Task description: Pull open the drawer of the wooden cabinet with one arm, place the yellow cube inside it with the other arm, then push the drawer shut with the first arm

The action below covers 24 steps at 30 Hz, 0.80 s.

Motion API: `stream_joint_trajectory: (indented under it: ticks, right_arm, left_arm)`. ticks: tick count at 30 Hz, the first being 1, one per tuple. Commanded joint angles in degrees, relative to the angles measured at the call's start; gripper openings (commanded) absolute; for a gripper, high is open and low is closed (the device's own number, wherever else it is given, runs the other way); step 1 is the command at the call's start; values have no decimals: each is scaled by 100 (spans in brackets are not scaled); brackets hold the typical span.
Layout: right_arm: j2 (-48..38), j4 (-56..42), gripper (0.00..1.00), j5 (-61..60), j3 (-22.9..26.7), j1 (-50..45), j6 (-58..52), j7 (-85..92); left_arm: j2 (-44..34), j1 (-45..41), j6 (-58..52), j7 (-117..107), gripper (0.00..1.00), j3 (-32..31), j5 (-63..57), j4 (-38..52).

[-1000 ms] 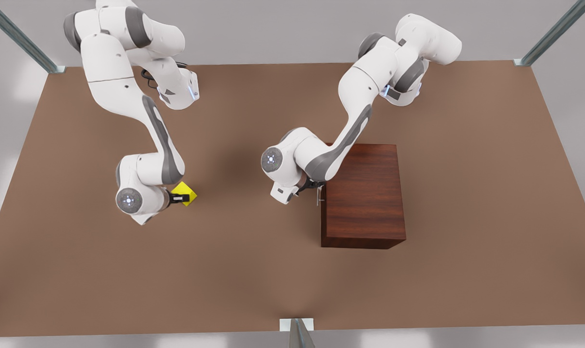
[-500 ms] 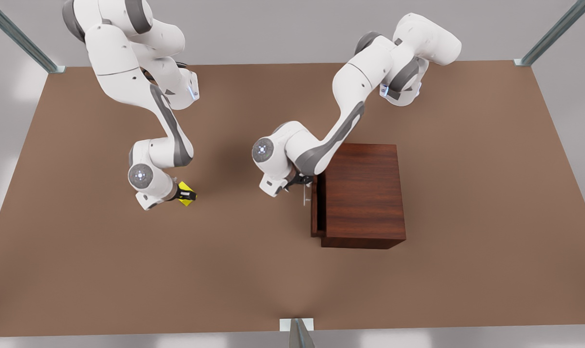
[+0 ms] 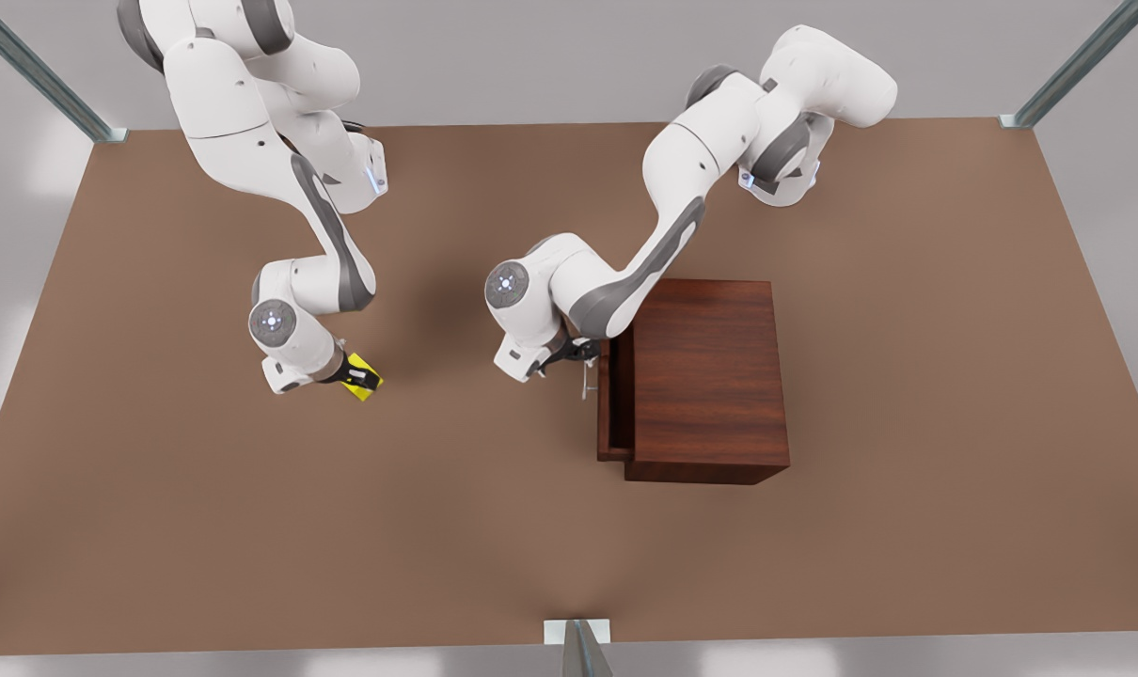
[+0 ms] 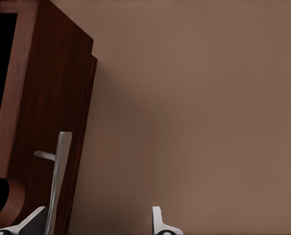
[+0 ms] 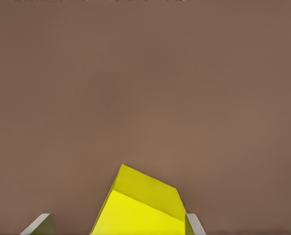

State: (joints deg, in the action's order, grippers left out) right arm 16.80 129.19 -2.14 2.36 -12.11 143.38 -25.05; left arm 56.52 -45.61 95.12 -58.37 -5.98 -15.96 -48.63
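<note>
1. Front view: the wooden cabinet (image 3: 710, 376) is seen standing on the brown table (image 3: 437, 545), toward the front view's right. The drawer (image 3: 614, 404) is drawn partway out of its side facing the front view's left.
2. The left gripper (image 3: 583, 360) is found right at the drawer's thin silver handle (image 3: 585, 381). Part of the cabinet top is covered by that arm's grey-and-white forearm.
3. Well apart, toward the front view's left, the yellow cube (image 3: 370, 384) is spotted between the dark fingers of the right gripper (image 3: 360, 378). Whether it is clear of the table cannot be told.
4. The table's corners and near edge are marked by metal frame posts (image 3: 33, 66).
5. Left wrist view: the drawer (image 4: 42, 98) front is shown with its handle (image 4: 60, 171). The left gripper (image 4: 97, 223) is spread wide. The bar is set just inside one finger (image 4: 37, 220), and the other finger is held out over bare table (image 4: 209, 98).
6. Right wrist view: the yellow cube (image 5: 140, 205) is caught tilted, one edge turned toward the camera. The right gripper (image 5: 117, 223) is spread around it. One finger (image 5: 193, 224) is placed against the cube, and a gap is left at the other.
</note>
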Motion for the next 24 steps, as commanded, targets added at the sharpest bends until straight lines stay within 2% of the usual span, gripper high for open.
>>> stream_joint_trajectory:
  ticks: [1,16,24]
  right_arm:
    - [25,27,100,-5,1,-2,217,-764]
    - [386,-43,100,65,10,-2,234,-756]
    - [271,-43,100,91,1,-2,155,-747]
  left_arm:
    - [34,0,103,-61,100,0,-3,46]
    - [34,-194,270,-61,100,0,-3,90]
    - [60,-255,639,-61,100,0,-3,90]
